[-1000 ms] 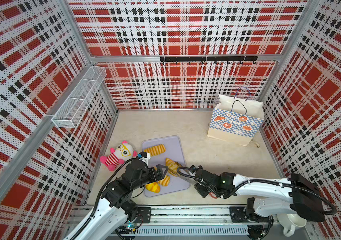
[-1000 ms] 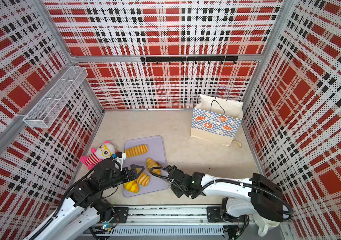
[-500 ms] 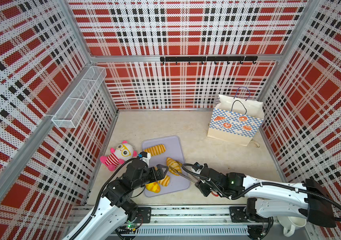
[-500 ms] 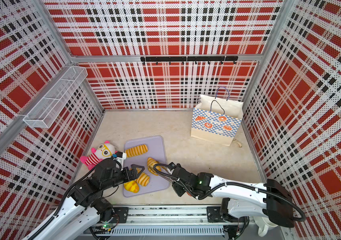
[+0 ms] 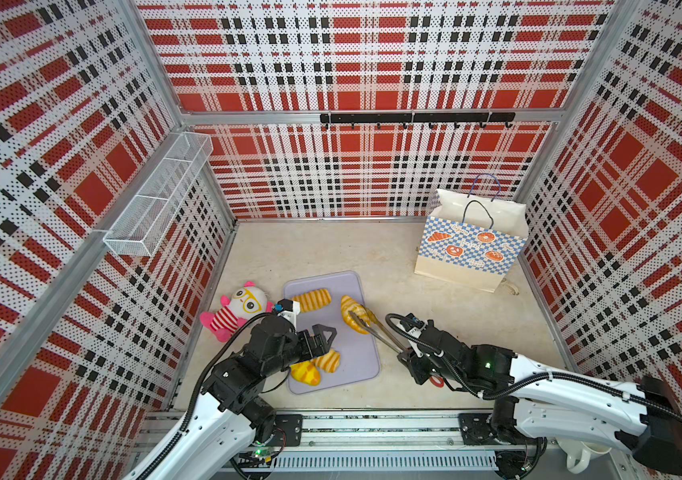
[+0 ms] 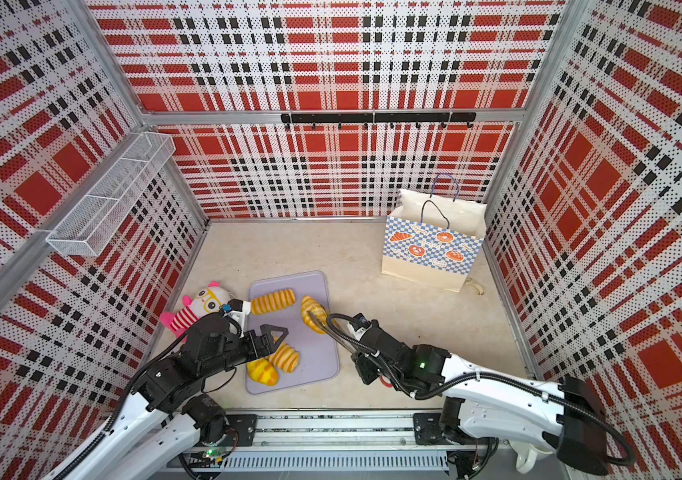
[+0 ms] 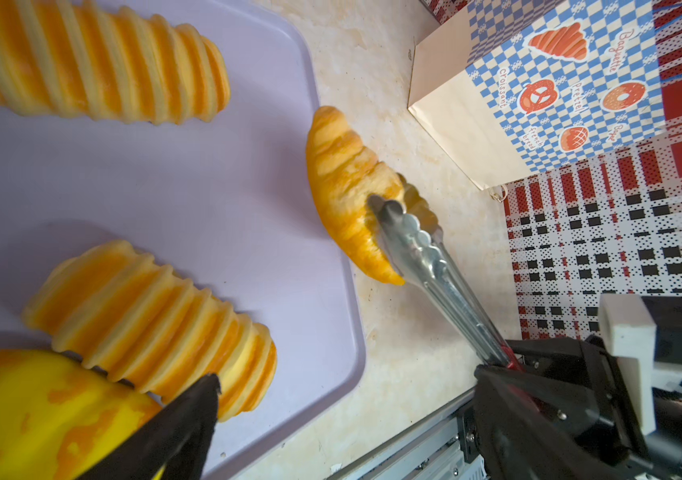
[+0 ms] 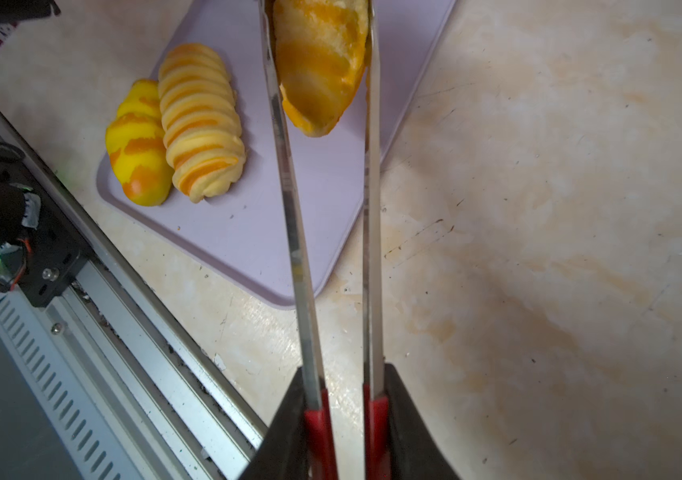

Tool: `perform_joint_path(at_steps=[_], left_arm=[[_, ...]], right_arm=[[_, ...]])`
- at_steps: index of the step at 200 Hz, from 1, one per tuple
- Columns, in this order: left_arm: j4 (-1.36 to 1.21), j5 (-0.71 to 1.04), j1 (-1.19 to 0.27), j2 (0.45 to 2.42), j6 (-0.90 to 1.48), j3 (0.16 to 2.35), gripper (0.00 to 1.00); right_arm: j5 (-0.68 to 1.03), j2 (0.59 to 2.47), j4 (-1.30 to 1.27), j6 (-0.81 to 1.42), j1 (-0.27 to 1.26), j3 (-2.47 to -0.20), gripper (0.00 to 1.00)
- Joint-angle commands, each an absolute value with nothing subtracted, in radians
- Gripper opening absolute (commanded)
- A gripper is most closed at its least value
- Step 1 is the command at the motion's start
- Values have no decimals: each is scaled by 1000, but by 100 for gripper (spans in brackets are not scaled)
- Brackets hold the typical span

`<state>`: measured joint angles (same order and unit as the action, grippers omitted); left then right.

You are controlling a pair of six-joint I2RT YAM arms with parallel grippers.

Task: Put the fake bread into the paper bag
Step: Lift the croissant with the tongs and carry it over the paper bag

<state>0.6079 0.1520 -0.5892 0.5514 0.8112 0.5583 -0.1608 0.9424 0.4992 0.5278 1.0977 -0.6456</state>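
— Right arm first. What does it hold?

— The right gripper is clamped on the red handles of metal tongs. The blades stand on either side of the near half of a croissant and touch it. I cannot tell whether it is off the surface.

— Position of that croissant?

— At the right rim of the lilac tray, partly over the tabletop. Its long axis runs roughly in line with the tongs, pointing away from the gripper toward the back.

— And the destination?

— The paper bag stands upright in the far right corner, mouth up, well apart from the tray. From the croissant it lies farther back and to the right. The right arm is the nearer one, so I judge the carry to be its job.

— Left arm?

— The left gripper hangs over the tray with jaws spread, holding nothing. Beside it a ridged loaf and a yellow bread lie touching. A long loaf lies at the tray's far end.

— Surface and surroundings?

— The tabletop is pale, mottled and scuffed, walled in by red plaid panels. A plush doll lies left of the tray.
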Motion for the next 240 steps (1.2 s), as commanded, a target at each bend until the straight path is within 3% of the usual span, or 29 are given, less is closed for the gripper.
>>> perform_joint_path(at_steps=[1,95,130,181,205,240], left_arm=[[517,162,-581,538,798,582,98],[-86,268,-588,593,746,499,98],[-322,279,-616,708,706,497,98],[-474,226,-705,896,589,567,98],[-550,226,-709,965,576,571,98],[-642,248,-712,1034,537,556,98]], right_arm=[[-202,858,415,546,1076,-651,20],[-380,660,346,470,1060,-779,20],[-445,678,397,388,1056,-900,20],[-650,700,394,271,1037,-1000,20],[-692,739,385,246,966,-1022,20],[-542,827,376,272,746,-1048,20]])
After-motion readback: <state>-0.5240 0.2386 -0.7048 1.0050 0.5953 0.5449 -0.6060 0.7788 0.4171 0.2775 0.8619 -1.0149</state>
